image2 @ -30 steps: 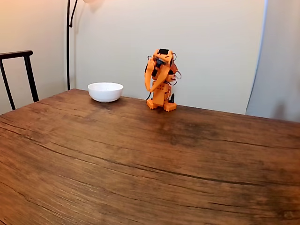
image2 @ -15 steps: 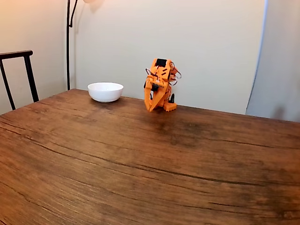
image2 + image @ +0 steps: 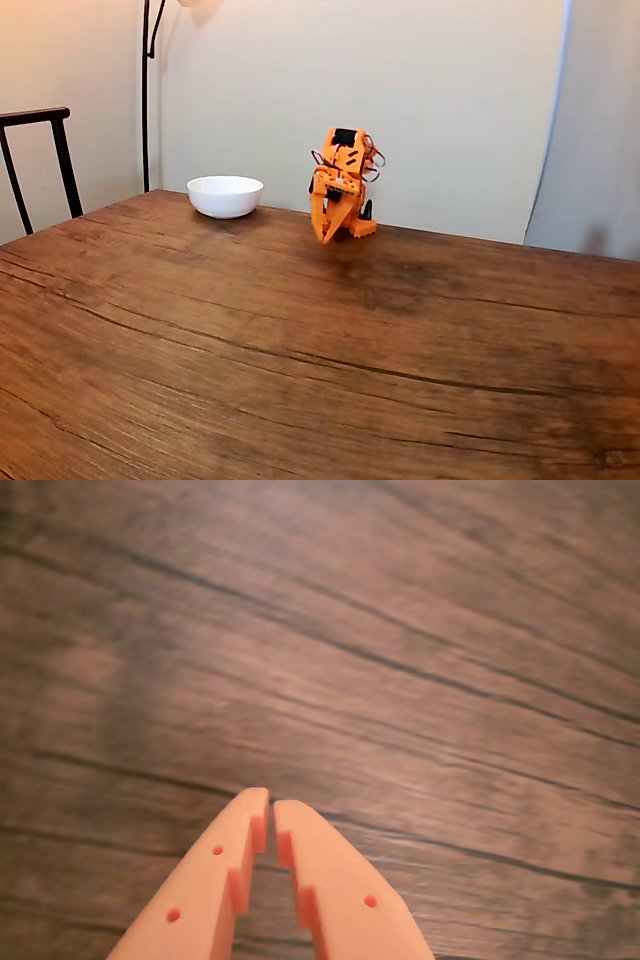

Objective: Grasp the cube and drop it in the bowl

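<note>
In the wrist view, the orange two-finger plastic gripper (image 3: 271,802) enters from the bottom edge, its tips pressed nearly together with only a thin slit between them and nothing pinched. It hangs over the dark brown wood-grain table (image 3: 400,630), whose long dark grain lines run slantwise across the view.

In the fixed view, the small orange robot arm (image 3: 342,185) stands at the far side of the table (image 3: 300,360), folded over its base, with the gripper (image 3: 327,238) pointing down just above the wood, in front of the base. The round, glossy white bowl (image 3: 225,195) sits on the table to the left of the arm, near it but apart. A dark chair back (image 3: 40,165) stands well to the left of the bowl, and a thin black lamp pole (image 3: 146,95) rises behind the bowl against the cream wall. The blue cube cannot be made out.
</note>
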`<control>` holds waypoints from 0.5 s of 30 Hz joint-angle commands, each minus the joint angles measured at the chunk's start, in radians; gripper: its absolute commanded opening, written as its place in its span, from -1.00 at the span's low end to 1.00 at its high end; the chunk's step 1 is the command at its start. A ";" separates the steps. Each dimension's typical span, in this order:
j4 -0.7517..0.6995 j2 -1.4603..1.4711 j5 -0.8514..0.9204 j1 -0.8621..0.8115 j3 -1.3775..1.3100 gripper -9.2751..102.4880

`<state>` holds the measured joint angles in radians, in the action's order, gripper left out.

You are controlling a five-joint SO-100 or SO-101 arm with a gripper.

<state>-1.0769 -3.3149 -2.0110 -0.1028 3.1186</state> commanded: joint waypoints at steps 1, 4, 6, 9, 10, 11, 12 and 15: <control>-0.067 -0.006 0.000 0.028 -0.008 -0.85; -0.147 -0.006 0.000 0.034 -0.008 -0.85; -0.173 -0.006 0.000 0.025 -0.008 -0.85; -0.183 -0.006 0.000 0.021 -0.008 -0.85; -0.189 -0.003 0.000 0.017 -0.008 -0.85; -0.190 0.006 0.000 0.012 -0.008 -0.85; -0.190 0.009 0.002 0.011 -0.008 -0.85; -0.215 0.005 0.002 0.012 -0.008 -0.85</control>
<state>-1.2747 -3.3134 -2.0095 -0.0859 3.1186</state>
